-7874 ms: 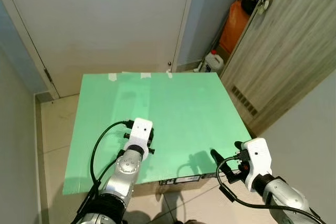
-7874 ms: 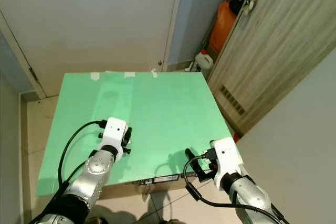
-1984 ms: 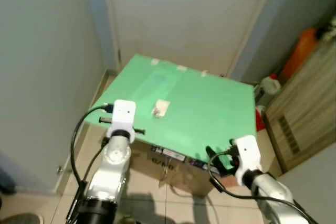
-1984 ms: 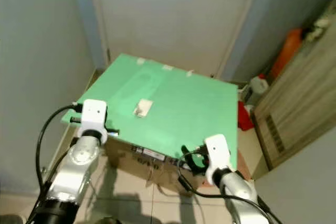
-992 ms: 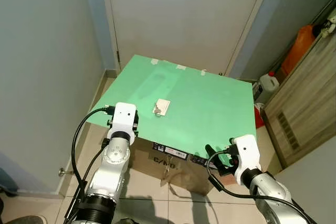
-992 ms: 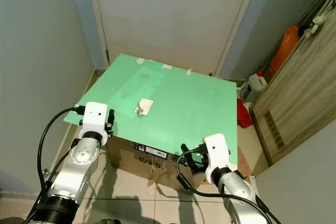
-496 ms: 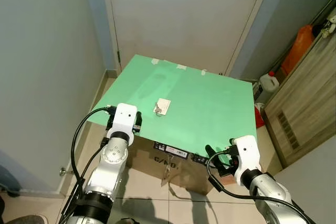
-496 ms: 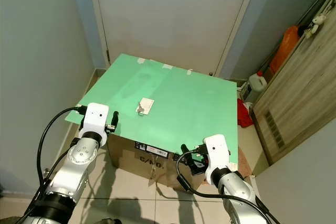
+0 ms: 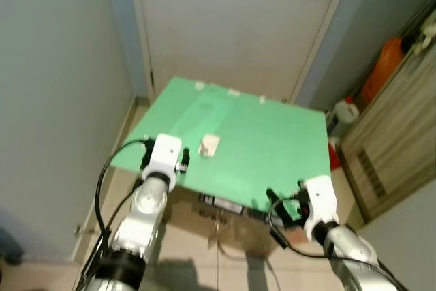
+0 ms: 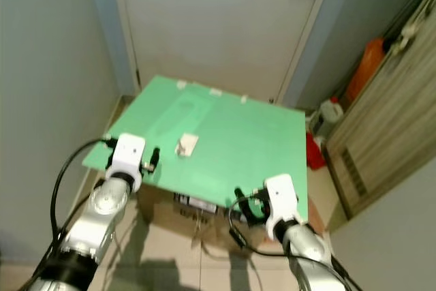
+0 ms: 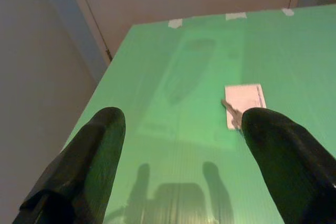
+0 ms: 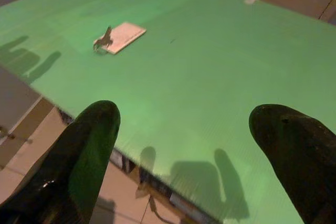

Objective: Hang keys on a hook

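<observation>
A small key on a white tag (image 9: 208,145) lies flat on the left half of a green board (image 9: 272,141), which rests on a cardboard box. My left gripper (image 9: 182,159) hovers over the board's near left corner, a short way from the key (image 11: 231,112), and its fingers (image 11: 94,150) are spread open around nothing. My right gripper (image 9: 281,204) hangs at the board's near right edge, also open and empty. From there the tag (image 12: 119,36) lies well off across the board.
A closed door (image 9: 231,25) stands behind the board and a grey wall (image 9: 54,100) runs along the left. On the right are a wooden cabinet (image 9: 395,134), an orange container (image 9: 381,66) and a white jug (image 9: 345,110). Tiled floor (image 9: 225,257) surrounds the box (image 9: 231,204).
Since the earliest frames the view has backed away and the key and tag now lie on the board. Over the last second my left gripper rose slightly toward the key.
</observation>
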